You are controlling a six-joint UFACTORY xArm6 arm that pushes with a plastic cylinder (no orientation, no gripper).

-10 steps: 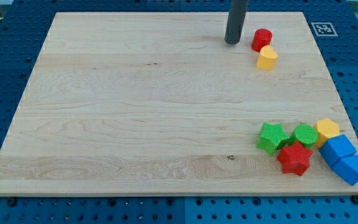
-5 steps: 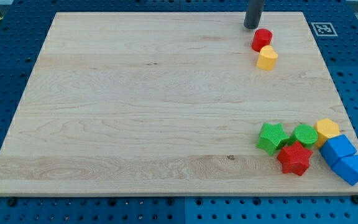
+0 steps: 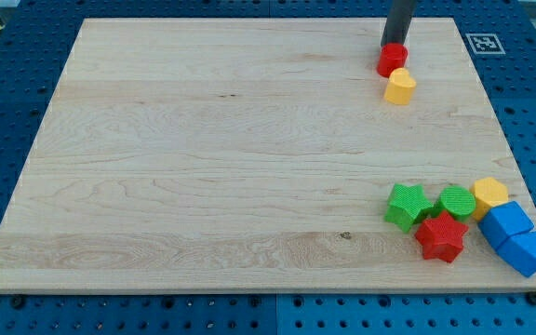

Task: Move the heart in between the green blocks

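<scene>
A yellow heart lies near the view's top right, touching a red cylinder just above it. My tip stands at the top edge of the red cylinder, on the side away from the heart. A green star and a green round block sit side by side at the view's bottom right, close together.
A red star sits just below the two green blocks, touching them. A yellow block and two blue blocks crowd to their right near the board's right edge.
My tip has moved to the view's right along the top of the board, from left of the red cylinder to just above it. No block has moved.
</scene>
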